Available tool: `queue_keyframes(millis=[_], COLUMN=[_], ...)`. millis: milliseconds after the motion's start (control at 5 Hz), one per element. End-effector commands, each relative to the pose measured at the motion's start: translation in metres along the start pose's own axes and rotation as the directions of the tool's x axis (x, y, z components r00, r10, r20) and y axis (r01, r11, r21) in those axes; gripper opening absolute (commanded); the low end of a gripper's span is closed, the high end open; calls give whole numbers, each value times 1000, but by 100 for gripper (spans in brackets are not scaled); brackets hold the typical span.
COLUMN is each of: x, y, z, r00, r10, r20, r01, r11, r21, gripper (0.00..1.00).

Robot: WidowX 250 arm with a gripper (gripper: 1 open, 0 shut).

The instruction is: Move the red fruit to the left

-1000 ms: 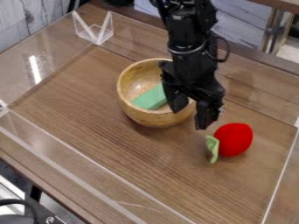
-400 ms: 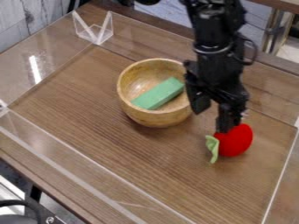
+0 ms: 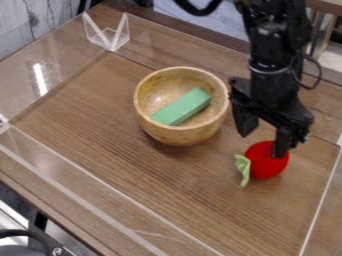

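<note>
Hanging over the right part of the table [image 3: 100, 170], as the camera sees it, the black gripper [image 3: 251, 138] points down with its 2 fingers spread wide, released. The red fruit [image 3: 267, 163] lies on the wooden surface near the table's right edge, just below the fingers in the view; 1 fingertip overlaps its upper side, and whether it touches the fruit cannot be told. The fruit's green leaves [image 3: 243, 168] point toward the left edge of the table. Up and to the left of the fruit, apart from it, sits 1 round wooden bowl [image 3: 154, 125], nearer the table's far edge than the fruit is. Inside the bowl lies 1 green block [image 3: 181, 108], set at a slant. Near the far left corner of the table stands a small whitish wire-like object [image 3: 107, 33], too small to make out well. Black cables [image 3: 30, 240] curl at the near left corner of the view.
</note>
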State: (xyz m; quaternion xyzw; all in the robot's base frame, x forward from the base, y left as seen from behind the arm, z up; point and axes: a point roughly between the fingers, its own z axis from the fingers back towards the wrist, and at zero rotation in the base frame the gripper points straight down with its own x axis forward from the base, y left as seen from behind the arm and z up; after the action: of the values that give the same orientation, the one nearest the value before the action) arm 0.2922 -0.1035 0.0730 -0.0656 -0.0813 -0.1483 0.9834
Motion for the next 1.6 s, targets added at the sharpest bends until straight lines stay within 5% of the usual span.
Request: queue_keyframes(millis=[0,400,600,800,1000,1200,1400], x=[23,32,34,40,43,46,42], y=[1,14,22,17,10,1,-5], z=[8,-11,-23,-11,-3,5,3], r00=[998,998,997,997,998,998,998], r10=[17,41,50,44,36,26,-23], r20=[56,48,52,59,57,58,50], r01=[-17,-42,-51,-45,-37,-27,22], r11=[1000,999,999,999,999,999,1000], r21=[7,10,18,29,29,26,18], gripper=[100,100,0,0,100,0,0])
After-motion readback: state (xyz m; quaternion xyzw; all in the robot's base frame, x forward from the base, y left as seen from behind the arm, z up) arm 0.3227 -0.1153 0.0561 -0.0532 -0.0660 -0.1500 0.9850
